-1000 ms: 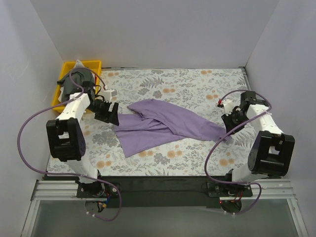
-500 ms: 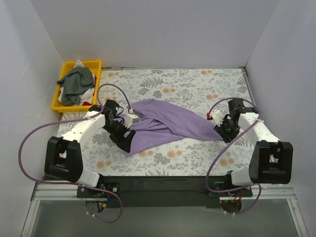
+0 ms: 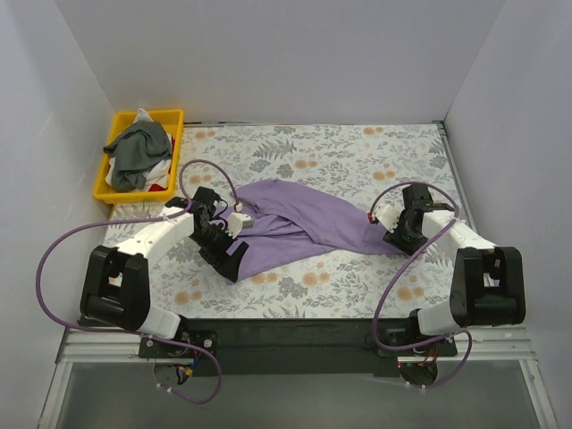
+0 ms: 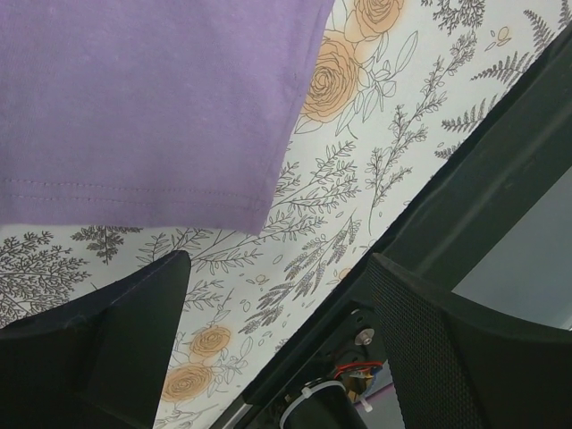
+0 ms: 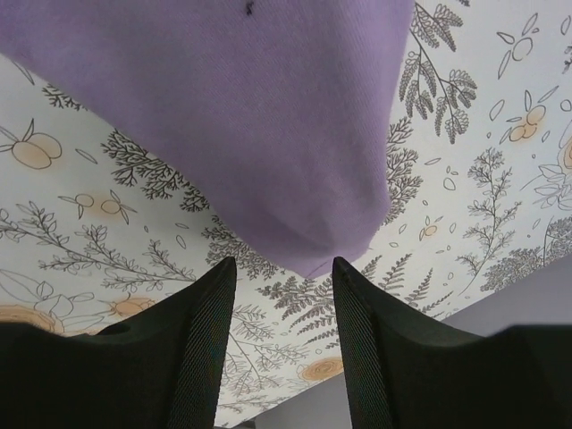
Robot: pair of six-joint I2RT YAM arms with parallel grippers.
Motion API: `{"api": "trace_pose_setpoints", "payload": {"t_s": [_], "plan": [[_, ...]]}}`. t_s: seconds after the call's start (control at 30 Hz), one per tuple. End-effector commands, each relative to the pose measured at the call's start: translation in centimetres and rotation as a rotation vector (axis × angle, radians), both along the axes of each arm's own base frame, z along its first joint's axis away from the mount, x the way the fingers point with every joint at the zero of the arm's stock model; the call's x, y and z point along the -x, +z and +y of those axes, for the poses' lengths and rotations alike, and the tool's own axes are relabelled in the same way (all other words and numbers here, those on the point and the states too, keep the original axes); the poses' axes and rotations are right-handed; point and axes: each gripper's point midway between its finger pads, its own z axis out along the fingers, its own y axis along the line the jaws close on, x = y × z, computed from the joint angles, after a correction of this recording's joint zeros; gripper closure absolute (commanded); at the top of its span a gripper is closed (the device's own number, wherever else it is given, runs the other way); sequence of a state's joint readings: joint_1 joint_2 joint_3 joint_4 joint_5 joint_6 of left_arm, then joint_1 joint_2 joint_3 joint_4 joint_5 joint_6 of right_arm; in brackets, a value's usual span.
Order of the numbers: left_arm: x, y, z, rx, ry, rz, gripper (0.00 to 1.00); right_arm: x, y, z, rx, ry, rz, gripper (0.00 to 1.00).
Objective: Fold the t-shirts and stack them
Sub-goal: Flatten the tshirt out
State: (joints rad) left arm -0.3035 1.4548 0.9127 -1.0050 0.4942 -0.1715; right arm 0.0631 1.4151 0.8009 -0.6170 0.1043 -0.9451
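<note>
A lilac-purple t-shirt [image 3: 295, 223] lies crumpled across the middle of the floral table. My left gripper [image 3: 230, 256] is open and empty, hovering at the shirt's near left corner; the left wrist view shows that hemmed corner [image 4: 161, 134] just beyond my spread fingers [image 4: 116, 349]. My right gripper [image 3: 394, 234] is open and empty at the shirt's right tip; the right wrist view shows the purple tip [image 5: 268, 152] just ahead of the gap between my fingers [image 5: 179, 357]. A dark grey-green t-shirt [image 3: 138, 152] lies bunched in the yellow tray [image 3: 176, 116] at the far left.
The tray also holds white cloth and something red. White walls close in the table on three sides. The black front rail [image 3: 295, 335] runs along the near edge; it also shows in the left wrist view [image 4: 465, 188].
My left arm swung from beside the tray down to the shirt's near left corner. My right gripper moved down at the shirt's right tip.
</note>
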Motion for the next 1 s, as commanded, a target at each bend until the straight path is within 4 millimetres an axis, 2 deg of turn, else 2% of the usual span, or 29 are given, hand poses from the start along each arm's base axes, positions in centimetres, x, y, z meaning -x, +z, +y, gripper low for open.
{"api": "trace_pose_setpoints", "payload": {"t_s": [0.0,0.13,0.23,0.27,0.3,0.33,0.4,0.43,0.53,0.7,0.77,0.97], "plan": [[-0.9,0.3,-0.1,0.006,-0.01,-0.065,0.2,-1.4,-0.6,-0.4,0.052,0.017,-0.042,0.46],[-0.8,0.4,-0.3,0.009,-0.019,-0.063,0.2,-2.0,-1.3,-0.9,0.083,0.008,-0.041,0.51],[-0.4,0.2,-0.3,0.003,-0.028,-0.055,0.22,-2.0,-1.8,-1.1,0.096,0.008,-0.028,0.64],[-0.4,0.1,-0.3,0.004,-0.032,-0.058,0.23,-2.0,-1.8,-1.3,0.107,0.004,-0.028,0.73],[-0.2,0.1,-0.3,0.005,-0.034,-0.055,0.25,-2.2,-1.8,-1.4,0.113,0.003,-0.033,0.77],[-0.1,0.0,-0.4,0.005,-0.041,-0.054,0.25,-2.3,-1.7,-1.5,0.117,0.003,-0.038,0.81],[0.2,0.1,-0.6,0.009,-0.055,-0.061,0.25,-2.9,-1.3,-1.6,0.119,-0.007,-0.058,0.96],[0.4,0.0,-0.7,0.003,-0.069,-0.067,0.27,-3.1,-1.0,-1.5,0.117,-0.012,-0.066,0.99],[0.1,-0.1,-0.6,-0.02,-0.085,-0.115,0.28,-4.1,0.7,-1.0,0.083,-0.029,-0.109,0.99],[-0.6,0.1,-0.9,-0.013,-0.092,-0.179,0.32,-4.4,3.4,0.7,-0.04,-0.066,-0.116,0.99],[-0.1,-0.1,-1.0,-0.019,-0.127,-0.182,0.35,-4.8,4.7,1.5,-0.102,-0.091,-0.123,0.99],[0.7,-1.1,-1.4,-0.049,-0.188,-0.204,0.41,-5.3,6.4,3.4,-0.239,-0.143,-0.095,0.99]]}}
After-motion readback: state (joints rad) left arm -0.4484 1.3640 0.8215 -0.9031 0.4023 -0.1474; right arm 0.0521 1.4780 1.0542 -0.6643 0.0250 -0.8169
